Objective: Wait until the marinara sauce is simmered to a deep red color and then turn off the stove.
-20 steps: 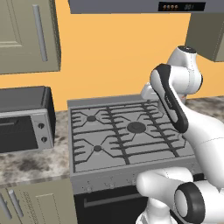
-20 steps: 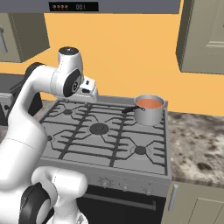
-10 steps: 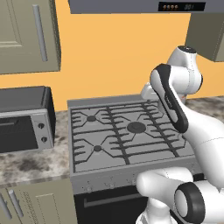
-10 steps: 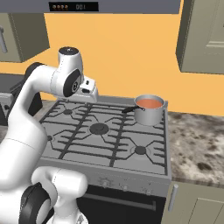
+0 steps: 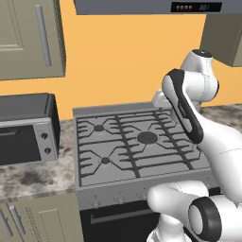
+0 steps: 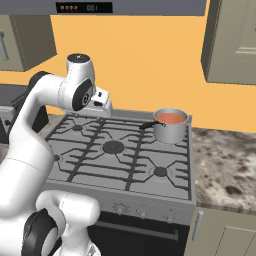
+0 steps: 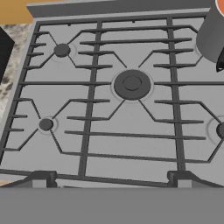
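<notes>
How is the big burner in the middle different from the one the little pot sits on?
The middle burner is bare, while the back right burner is covered by the pot of orange-red sauce. The middle burner sits at the stove's center; the pot's burner is in a back corner. Both lie under the same dark grates.

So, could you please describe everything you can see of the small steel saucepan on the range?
The small shiny steel saucepan is a short round pot with straight walls and a dark handle stub pointing left towards the middle of the grey gas range. It stands upright on the dark grid grate over the rear right burner, close to the orange back wall. It holds smooth orange-red marinara sauce nearly up to its rim. Nothing else touches it. In the hand view its grey wall and handle show at the top right corner.
</notes>
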Tool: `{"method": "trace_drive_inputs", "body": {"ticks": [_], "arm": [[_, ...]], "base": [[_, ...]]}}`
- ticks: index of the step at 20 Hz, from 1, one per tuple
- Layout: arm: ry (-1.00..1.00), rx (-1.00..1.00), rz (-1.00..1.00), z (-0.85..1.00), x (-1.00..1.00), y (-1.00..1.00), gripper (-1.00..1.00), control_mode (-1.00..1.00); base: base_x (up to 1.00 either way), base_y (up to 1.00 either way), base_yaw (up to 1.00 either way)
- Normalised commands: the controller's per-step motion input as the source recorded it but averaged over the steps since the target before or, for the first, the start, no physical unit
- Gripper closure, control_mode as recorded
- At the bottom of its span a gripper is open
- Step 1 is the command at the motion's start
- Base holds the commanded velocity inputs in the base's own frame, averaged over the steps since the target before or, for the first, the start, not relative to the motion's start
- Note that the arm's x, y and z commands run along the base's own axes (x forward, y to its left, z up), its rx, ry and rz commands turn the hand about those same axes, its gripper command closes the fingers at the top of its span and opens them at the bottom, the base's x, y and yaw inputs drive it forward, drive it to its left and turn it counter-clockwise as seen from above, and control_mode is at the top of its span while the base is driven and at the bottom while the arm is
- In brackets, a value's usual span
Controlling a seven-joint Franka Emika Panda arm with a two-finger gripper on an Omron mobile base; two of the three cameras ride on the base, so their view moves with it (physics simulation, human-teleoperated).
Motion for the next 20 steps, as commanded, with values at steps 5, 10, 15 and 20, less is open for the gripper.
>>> {"method": "trace_drive_inputs", "body": {"ticks": [5,10,15,20], "arm": [[0.00,0.00,0.00,0.00,0.00,0.00,-1.00,-1.00],[0.00,0.00,0.00,0.00,0.00,0.00,-1.00,-1.00],[0.00,0.00,0.00,0.00,0.00,0.00,-1.00,-1.00],[0.00,0.00,0.00,0.00,0.00,0.00,-1.00,-1.00]], "base": [[0.00,0.00,0.00],[0.00,0.00,0.00],[0.00,0.00,0.00],[0.00,0.00,0.00]]}}
